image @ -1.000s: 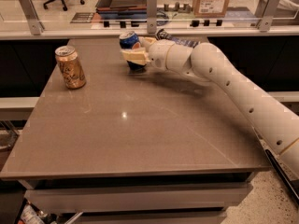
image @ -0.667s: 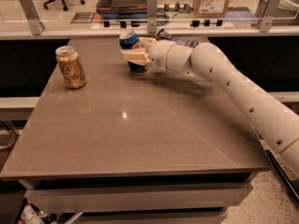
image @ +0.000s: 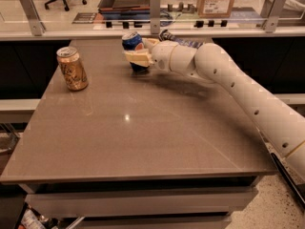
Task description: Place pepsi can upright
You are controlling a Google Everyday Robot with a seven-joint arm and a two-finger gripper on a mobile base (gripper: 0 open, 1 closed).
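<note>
The pepsi can is dark blue with a silver top and stands about upright near the table's far edge, left of centre. My gripper reaches in from the right on a long white arm and is opening around the can's middle, with a cream finger across its front. The can's lower end looks to rest on or just above the table.
A gold-tan can stands upright at the table's far left. A dark blue wrinkly snack bag lies behind my wrist near the far edge. A glass barrier with metal posts runs behind the table.
</note>
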